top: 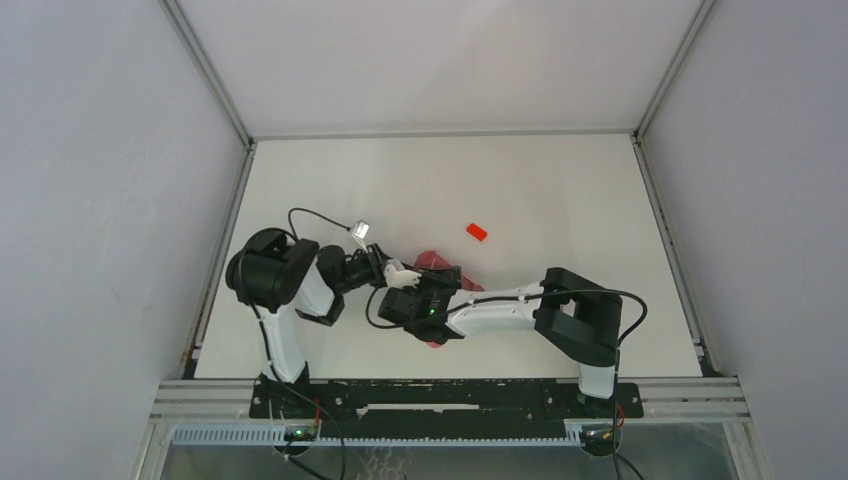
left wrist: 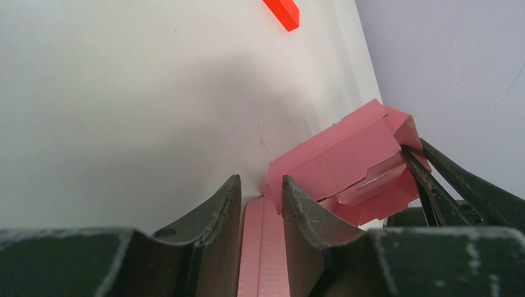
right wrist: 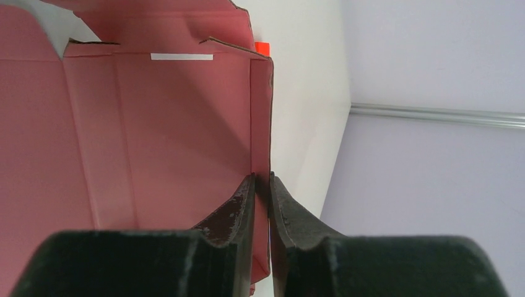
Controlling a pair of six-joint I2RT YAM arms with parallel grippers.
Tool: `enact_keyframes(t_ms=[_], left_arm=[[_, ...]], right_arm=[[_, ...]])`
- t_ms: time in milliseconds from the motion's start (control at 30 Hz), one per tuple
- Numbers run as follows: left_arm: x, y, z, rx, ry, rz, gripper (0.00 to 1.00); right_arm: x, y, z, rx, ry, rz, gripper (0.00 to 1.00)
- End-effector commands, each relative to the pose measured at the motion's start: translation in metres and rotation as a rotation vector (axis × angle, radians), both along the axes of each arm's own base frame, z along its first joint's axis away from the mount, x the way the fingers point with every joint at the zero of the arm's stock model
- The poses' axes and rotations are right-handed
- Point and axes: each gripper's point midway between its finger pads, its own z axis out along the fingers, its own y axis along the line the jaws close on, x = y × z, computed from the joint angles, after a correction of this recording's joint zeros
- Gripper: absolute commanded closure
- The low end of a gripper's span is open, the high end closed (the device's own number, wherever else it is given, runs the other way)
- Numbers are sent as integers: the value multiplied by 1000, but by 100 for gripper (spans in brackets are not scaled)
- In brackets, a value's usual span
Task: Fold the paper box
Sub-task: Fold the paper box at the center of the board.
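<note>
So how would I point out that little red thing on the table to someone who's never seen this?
On the white table, find the pink paper box near the front middle. Just beyond it, toward the back right, the red block lies alone. It is tiny, solid and bright red; the box is far larger, paler, folded card.

left gripper (top: 402, 270), right gripper (top: 440, 288) at paper box (top: 445, 262)
</note>
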Motion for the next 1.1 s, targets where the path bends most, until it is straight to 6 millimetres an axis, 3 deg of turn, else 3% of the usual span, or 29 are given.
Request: enact_keyframes(t_ms=[0,567,1067], left_arm=[[3,3,26,-18,-116,17,65],[-2,1,25,-20,-120,7,65],[-7,-5,30,-24,-136,-8,65]], right_arm=[[-2,4,14,-19,-71,-7,79],[-22,12,4,-139,-155,24,78],[-35,9,25,-162,-286,-13,77]])
